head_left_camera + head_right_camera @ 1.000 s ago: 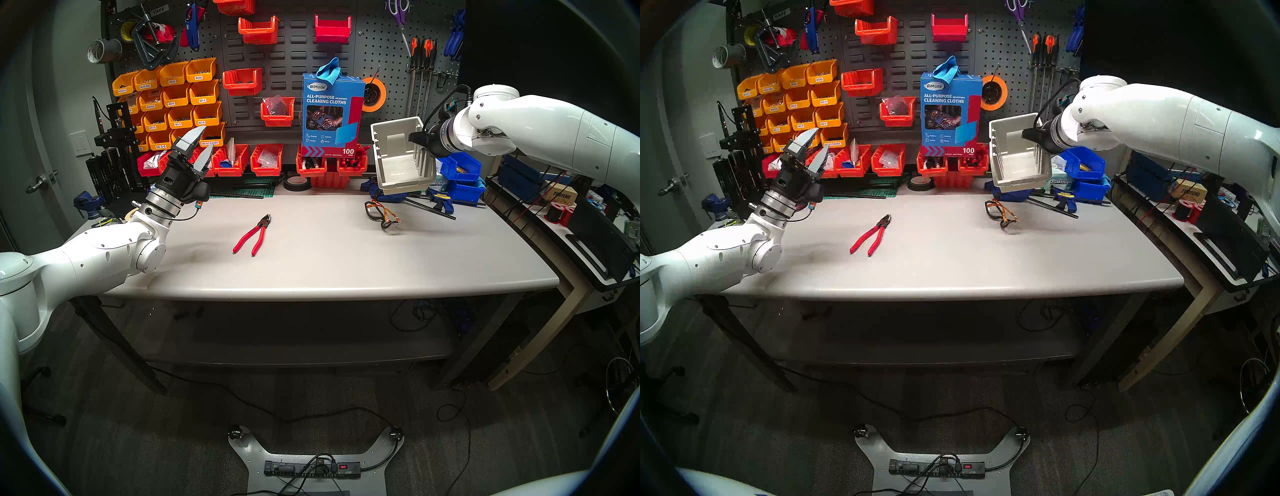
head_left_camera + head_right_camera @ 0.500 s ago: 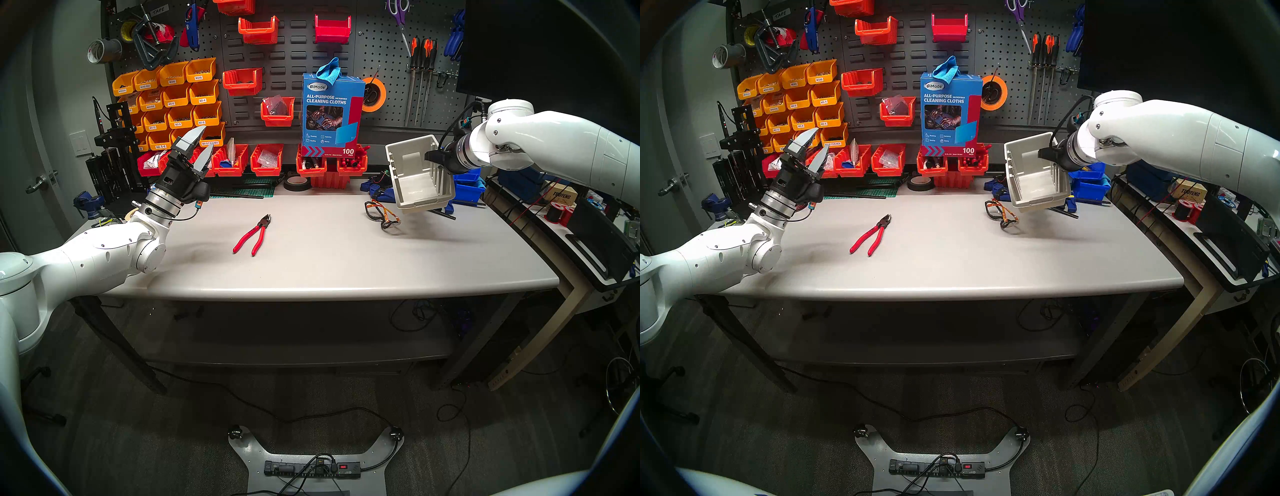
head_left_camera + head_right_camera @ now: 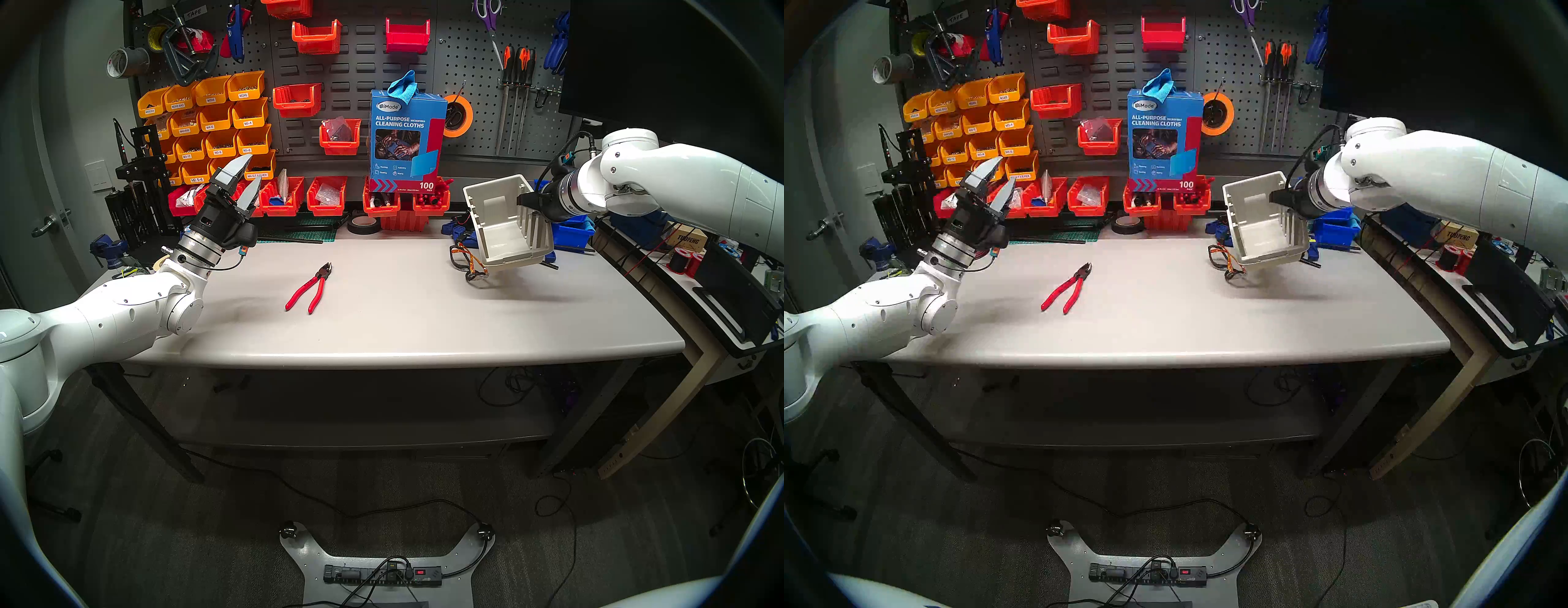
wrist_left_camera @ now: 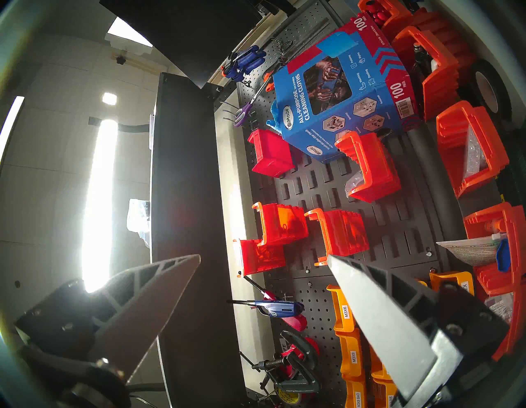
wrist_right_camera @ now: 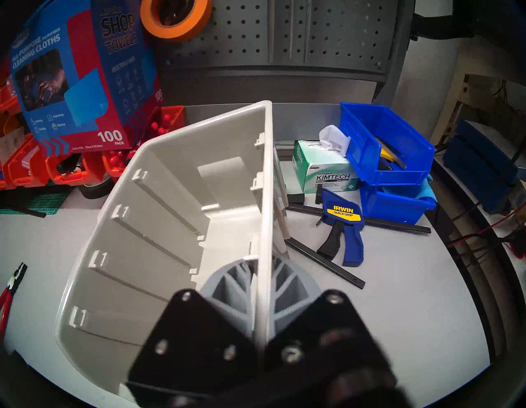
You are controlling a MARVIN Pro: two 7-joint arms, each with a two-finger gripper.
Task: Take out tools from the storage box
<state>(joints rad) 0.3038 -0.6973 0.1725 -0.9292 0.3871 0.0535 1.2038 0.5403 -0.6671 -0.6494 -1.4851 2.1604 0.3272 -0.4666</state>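
Right gripper [image 3: 522, 201] clamped on storage box [image 3: 500, 231] side wall, box tipped, mouth facing forward-left

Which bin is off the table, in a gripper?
The beige-grey storage box: the right gripper is shut on its side wall, holding it tilted and empty above the table. The blue bins sit stacked.

Two white robot arms are reaching forward.
Left gripper [image 3: 247, 178] is angling upward, fingers spread; right gripper [image 3: 522, 201] is pointing left and slightly down, clamped.
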